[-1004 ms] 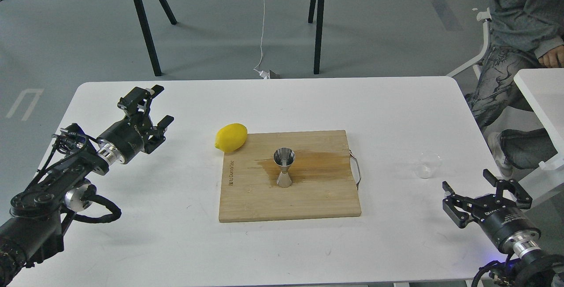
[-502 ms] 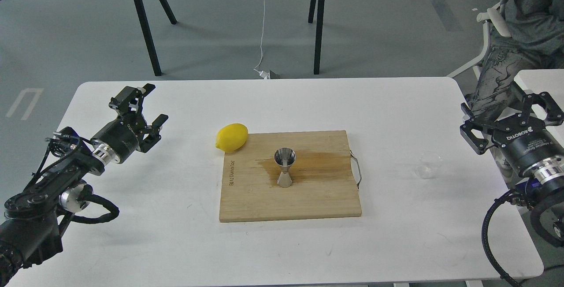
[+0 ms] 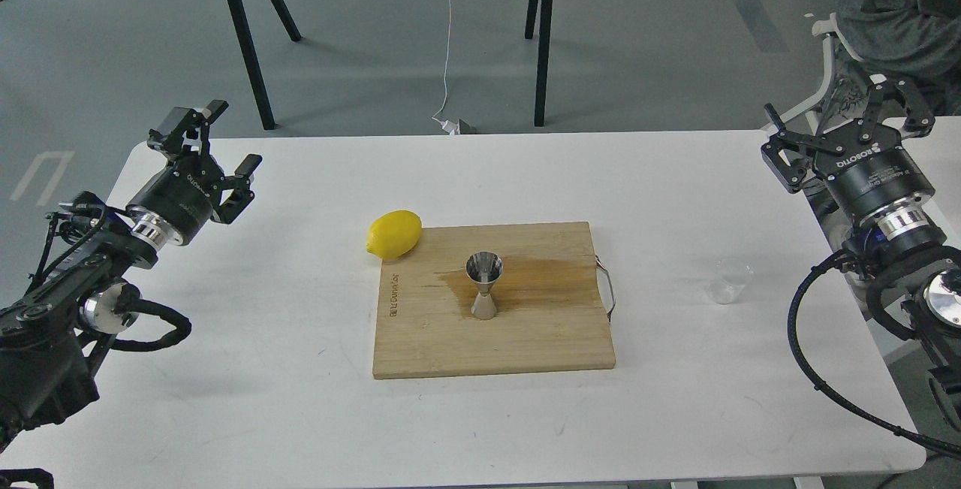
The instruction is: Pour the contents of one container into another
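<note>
The clear glass tumbler (image 3: 729, 282) stands upright on the white table (image 3: 300, 414), right of the wooden cutting board (image 3: 525, 346). The shiny steel jigger (image 3: 484, 285) stands upright at the board's middle, beside a wet brown stain. My right gripper (image 3: 845, 122) hangs open above the table's far right edge, well behind and above the tumbler, holding nothing. My left gripper (image 3: 210, 140) is open over the table's far left corner, far from both vessels.
A yellow lemon (image 3: 394, 234) lies at the board's far left corner. A metal handle (image 3: 609, 290) sticks out of the board's right side. A seated person (image 3: 901, 16) is at the far right. A black-legged stand (image 3: 540, 38) is behind the table.
My right gripper has risen from the table's near right edge up and back to the far right. My left gripper has drawn back to the left and away. Tumbler and jigger have not moved.
</note>
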